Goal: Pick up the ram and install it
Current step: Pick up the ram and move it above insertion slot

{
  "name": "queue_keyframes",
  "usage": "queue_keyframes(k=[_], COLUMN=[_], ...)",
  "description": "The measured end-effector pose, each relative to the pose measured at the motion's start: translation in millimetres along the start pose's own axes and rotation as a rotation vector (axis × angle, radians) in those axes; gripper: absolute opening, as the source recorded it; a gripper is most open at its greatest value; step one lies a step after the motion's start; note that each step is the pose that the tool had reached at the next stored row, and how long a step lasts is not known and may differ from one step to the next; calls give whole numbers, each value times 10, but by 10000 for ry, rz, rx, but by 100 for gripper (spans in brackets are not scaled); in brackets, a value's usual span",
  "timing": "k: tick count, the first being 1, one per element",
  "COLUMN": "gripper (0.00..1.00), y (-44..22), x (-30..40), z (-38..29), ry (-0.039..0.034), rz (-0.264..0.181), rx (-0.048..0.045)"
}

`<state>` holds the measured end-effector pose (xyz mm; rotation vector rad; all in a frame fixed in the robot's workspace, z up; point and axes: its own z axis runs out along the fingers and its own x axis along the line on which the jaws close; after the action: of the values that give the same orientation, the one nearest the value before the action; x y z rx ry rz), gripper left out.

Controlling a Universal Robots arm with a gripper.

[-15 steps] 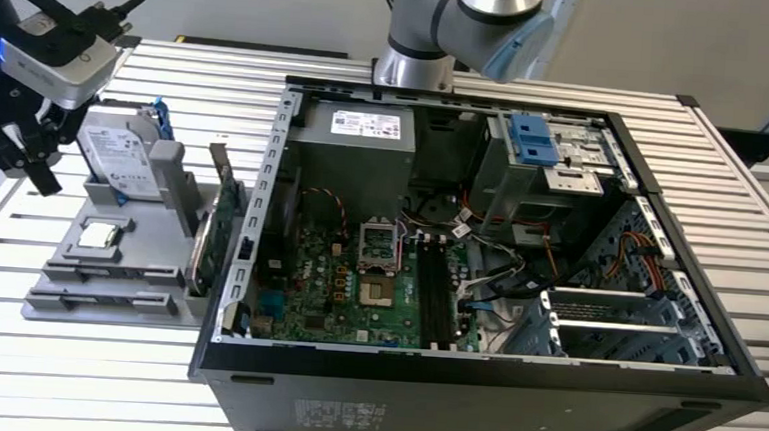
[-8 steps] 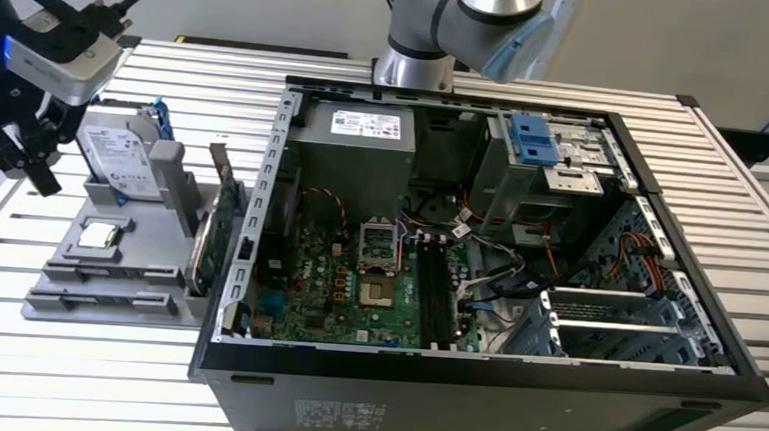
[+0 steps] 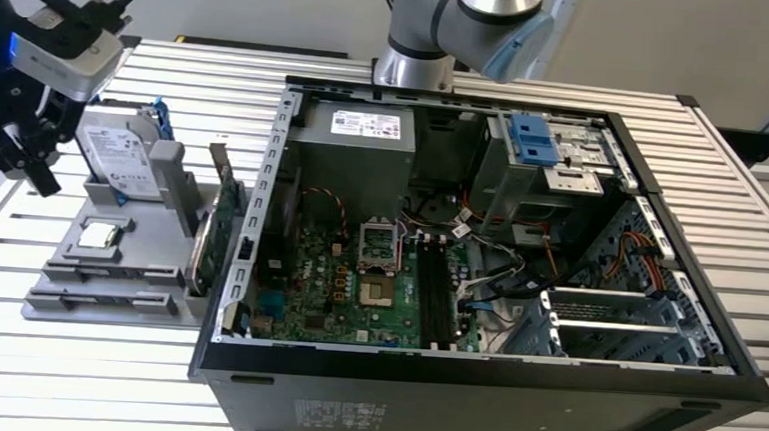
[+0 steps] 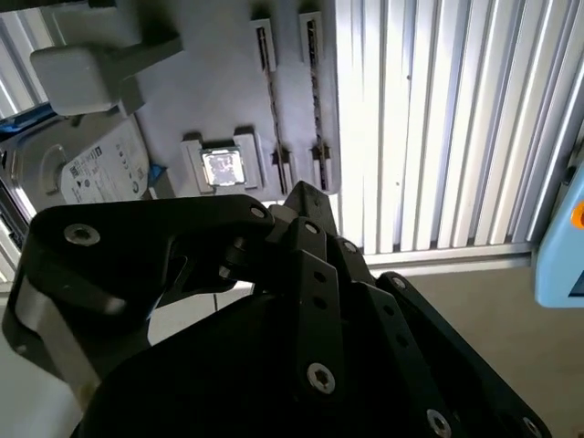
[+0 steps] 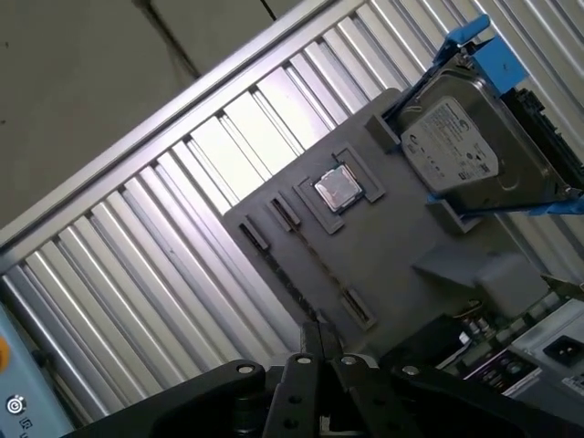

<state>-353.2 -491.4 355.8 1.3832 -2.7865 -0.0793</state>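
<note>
Ram (image 5: 287, 285) shows as a very thin, dark strip seen from its narrow edge, so its flat face does not show. It looks long and straight, with small brownish bits along it in the second wrist view (image 4: 315, 91). It sits in a long slot of the gray tray (image 5: 401, 246). A second slot lies just beside it and also shows a thin dark line, and I cannot tell the two apart for sure.

On the same tray, near the slots, lies a small square shiny chip (image 5: 338, 189). Past the chip stands a silver hard drive (image 5: 456, 151) in a blue frame. In the exterior view, a green card (image 3: 224, 216) stands on its edge between the tray and the big open computer case (image 3: 482, 367). Inside the case lies a green board (image 3: 353, 284) with many wires near it.

The gripper (image 5: 319, 333) is black and hangs in the air above the tray, not touching it. In both wrist views its two tips are pressed together, and nothing can be seen between them. In the exterior view it is at the exterior view's left, close to the hard drive. Everything stands on a ribbed metal table (image 3: 758, 228).
</note>
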Motion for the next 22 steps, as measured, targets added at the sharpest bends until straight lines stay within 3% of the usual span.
queue_keyframes(k=[15, 22], gripper=[0, 0], y=[6, 7], x=[3, 4], z=[0, 0], ry=[69, -36], rz=[-1226, -1660], rx=[22, 221])
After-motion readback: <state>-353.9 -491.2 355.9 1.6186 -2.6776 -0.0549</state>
